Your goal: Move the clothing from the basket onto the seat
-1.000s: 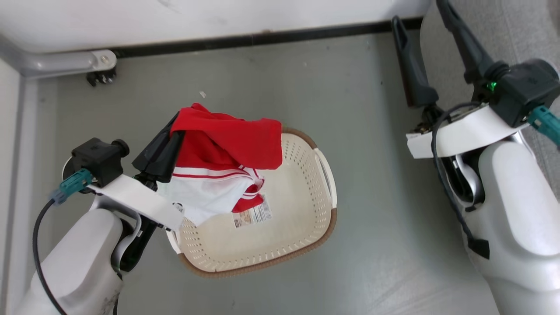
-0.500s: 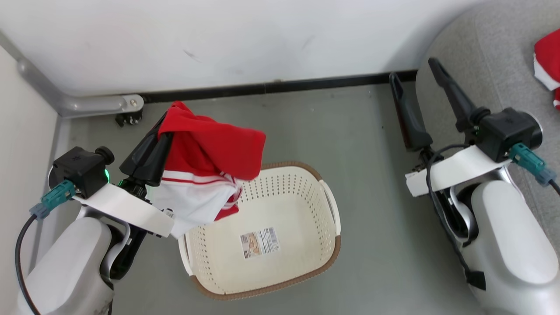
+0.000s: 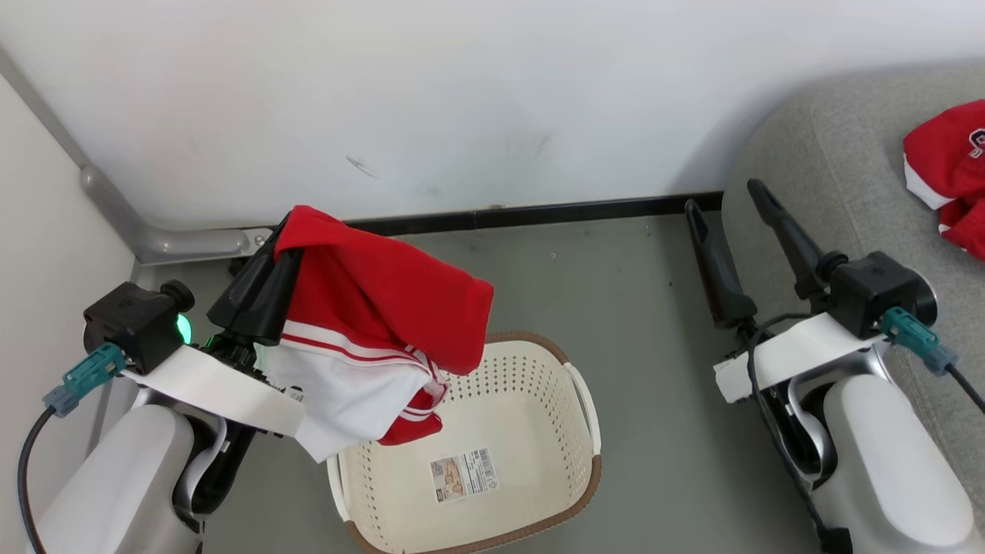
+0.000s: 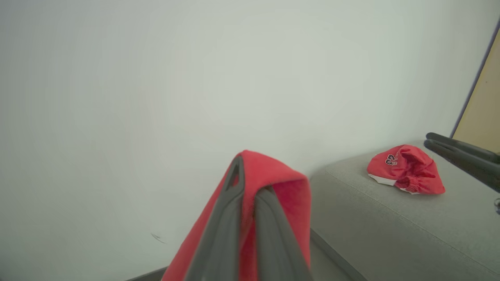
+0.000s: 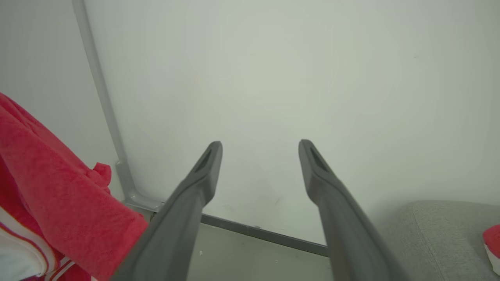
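Note:
My left gripper (image 3: 285,231) is shut on a red-and-white piece of clothing (image 3: 377,323), which hangs from its fingers above the left end of the cream basket (image 3: 581,400). The left wrist view shows red fabric (image 4: 281,183) draped over the closed fingers (image 4: 234,183). The basket holds just a label on its floor. A second red garment (image 3: 950,173) lies on the grey seat (image 3: 831,177) at the right, and it appears as the red garment (image 4: 406,169) on the seat (image 4: 390,218) in the left wrist view. My right gripper (image 3: 719,196) stands open and empty beside the seat's edge, its fingers (image 5: 207,168) spread wide in its own view.
A white wall (image 3: 462,100) with a dark skirting strip (image 3: 539,214) runs across the back. A grey corner bracket (image 3: 192,245) sits at the floor on the left. Grey floor (image 3: 639,323) lies between basket and seat.
The head camera has tilted up, bringing more wall and the seat with its red garment into view. The held clothing has risen relative to the basket and hangs higher above it.

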Tool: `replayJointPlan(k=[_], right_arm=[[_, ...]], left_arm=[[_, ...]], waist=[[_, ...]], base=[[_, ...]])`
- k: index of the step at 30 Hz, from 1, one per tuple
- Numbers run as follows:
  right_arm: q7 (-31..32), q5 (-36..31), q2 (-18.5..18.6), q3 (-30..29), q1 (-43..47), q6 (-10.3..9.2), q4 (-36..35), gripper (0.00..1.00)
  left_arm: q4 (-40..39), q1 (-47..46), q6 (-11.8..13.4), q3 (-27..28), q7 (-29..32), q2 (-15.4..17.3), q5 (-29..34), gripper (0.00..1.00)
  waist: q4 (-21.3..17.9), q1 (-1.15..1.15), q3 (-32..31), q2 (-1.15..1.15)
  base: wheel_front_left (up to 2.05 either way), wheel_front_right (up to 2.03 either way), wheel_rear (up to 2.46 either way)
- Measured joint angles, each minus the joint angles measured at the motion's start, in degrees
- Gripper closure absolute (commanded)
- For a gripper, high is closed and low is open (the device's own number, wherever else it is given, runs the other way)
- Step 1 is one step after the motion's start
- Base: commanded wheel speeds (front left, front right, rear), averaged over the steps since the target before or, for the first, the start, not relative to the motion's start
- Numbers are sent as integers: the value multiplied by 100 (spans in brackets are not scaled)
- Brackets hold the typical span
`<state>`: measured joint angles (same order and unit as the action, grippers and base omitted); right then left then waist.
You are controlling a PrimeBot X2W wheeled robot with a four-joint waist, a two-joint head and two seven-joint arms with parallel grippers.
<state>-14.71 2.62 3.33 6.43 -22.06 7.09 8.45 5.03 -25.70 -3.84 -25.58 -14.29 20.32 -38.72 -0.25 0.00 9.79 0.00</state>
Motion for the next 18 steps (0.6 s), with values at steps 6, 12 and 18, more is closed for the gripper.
replayJointPlan(k=[6, 12, 18], right_arm=[[0, 44, -1, 90, 205, 0, 108, 0], [0, 200, -5, 382, 414, 0, 163, 0], [0, 401, -4, 843, 544, 0, 182, 0]], left_arm=[[-179, 7, 0, -3, 0, 52, 35, 100], [-419, -92, 0, -24, 9, 127, 155, 100], [-610, -329, -1, -120, 104, 155, 260, 100]], waist=[[30, 0, -238, 0], [65, 0, -463, 0], [76, 0, -600, 0]], base=[[0, 0, 0], [0, 0, 0], [0, 0, 0]])
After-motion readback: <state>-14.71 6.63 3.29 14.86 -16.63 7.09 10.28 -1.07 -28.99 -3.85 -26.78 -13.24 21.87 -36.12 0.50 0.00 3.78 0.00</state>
